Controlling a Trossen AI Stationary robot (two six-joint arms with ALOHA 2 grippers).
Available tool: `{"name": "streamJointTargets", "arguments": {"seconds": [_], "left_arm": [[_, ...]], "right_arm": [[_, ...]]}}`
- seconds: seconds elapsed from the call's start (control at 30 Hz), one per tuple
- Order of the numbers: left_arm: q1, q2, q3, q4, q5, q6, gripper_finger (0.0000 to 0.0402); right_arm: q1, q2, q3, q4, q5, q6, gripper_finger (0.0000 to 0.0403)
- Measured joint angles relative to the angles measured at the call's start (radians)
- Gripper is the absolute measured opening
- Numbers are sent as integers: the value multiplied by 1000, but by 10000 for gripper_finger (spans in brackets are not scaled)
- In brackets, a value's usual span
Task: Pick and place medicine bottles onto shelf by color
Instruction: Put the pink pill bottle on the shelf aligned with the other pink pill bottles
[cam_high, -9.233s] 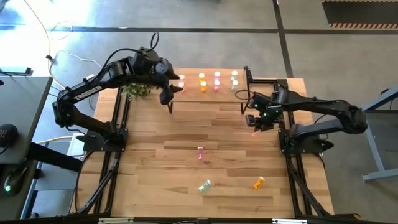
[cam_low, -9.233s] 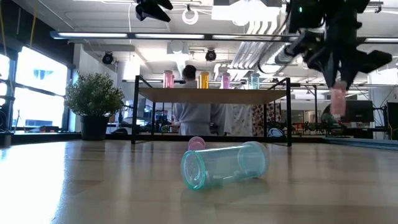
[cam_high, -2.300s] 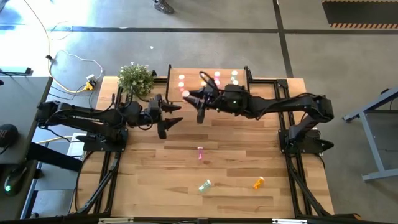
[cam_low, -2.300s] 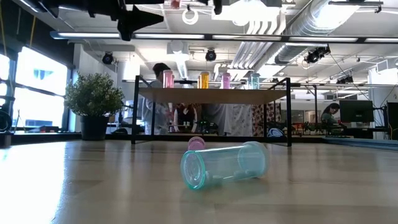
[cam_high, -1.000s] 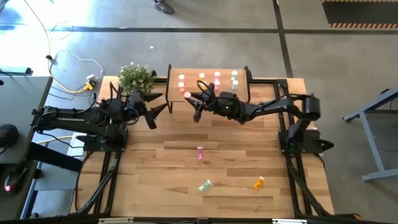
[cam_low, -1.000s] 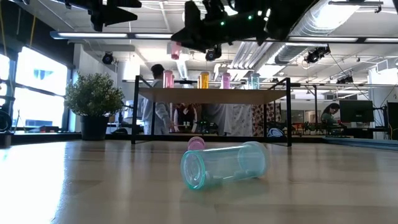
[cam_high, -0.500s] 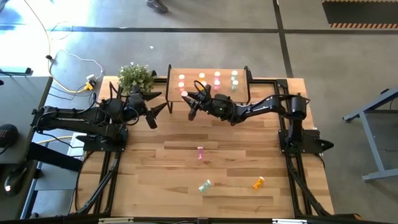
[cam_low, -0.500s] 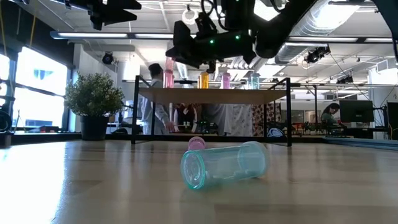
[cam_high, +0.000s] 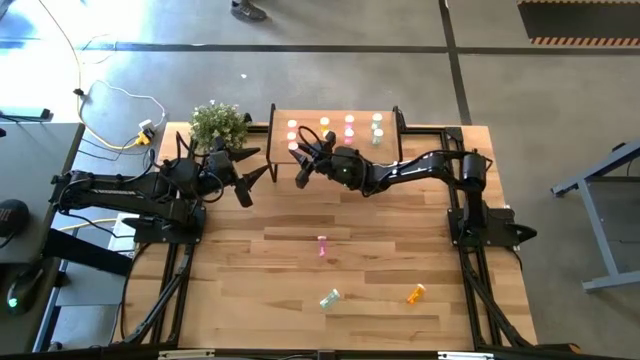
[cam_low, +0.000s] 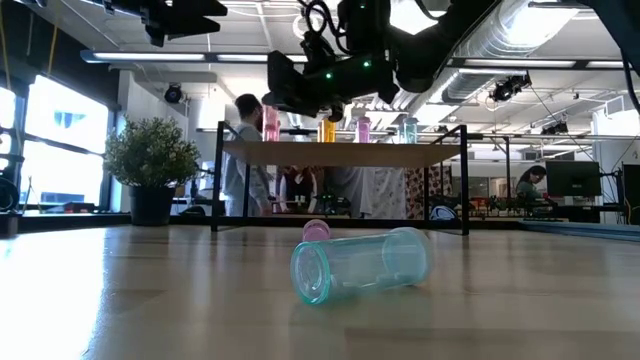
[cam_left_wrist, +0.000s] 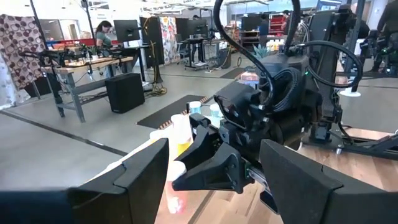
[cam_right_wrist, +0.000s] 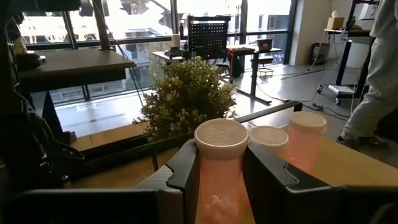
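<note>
My right gripper (cam_high: 299, 152) reaches level over the left end of the shelf (cam_high: 385, 140), shut on a pink medicine bottle (cam_right_wrist: 221, 165) with a pale cap. Several bottles stand upright in rows on the shelf, two of them (cam_right_wrist: 292, 140) just beyond the held one. My left gripper (cam_high: 262, 163) hangs open and empty left of the shelf, pointing at the right gripper. On the tabletop lie a pink bottle (cam_high: 322, 246), a green one (cam_high: 329, 298) and an orange one (cam_high: 415, 294), each on its side. My right gripper pinches the pink bottle's body (cam_right_wrist: 219, 180) just below the cap between its two fingers (cam_right_wrist: 180, 171). The fingers lie level, coming from the table's right side. The bottle stands upright; whether its base touches the shelf is hidden.
A potted plant (cam_high: 218, 125) stands at the far left, close to the shelf's left end. The shelf's black legs (cam_low: 214, 180) rise from the table. A person (cam_low: 240, 160) stands in the room behind. Bare wood (cam_high: 250, 270) lies across the near half.
My right gripper has moved up and toward the table's left and far edges, carrying the upright pink bottle toward the shelf's left end.
</note>
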Motion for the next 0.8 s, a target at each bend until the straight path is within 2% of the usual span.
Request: {"name": "streamJointTargets", "arguments": {"seconds": [0.37, 0.8], "left_arm": [[0, 0, 0, 2, -1, 4, 241], [-1, 0, 0, 1, -26, 4, 241]], "right_arm": [[-11, 30, 1, -15, -52, 41, 92], [-33, 33, 2, -18, -57, 42, 94]]}}
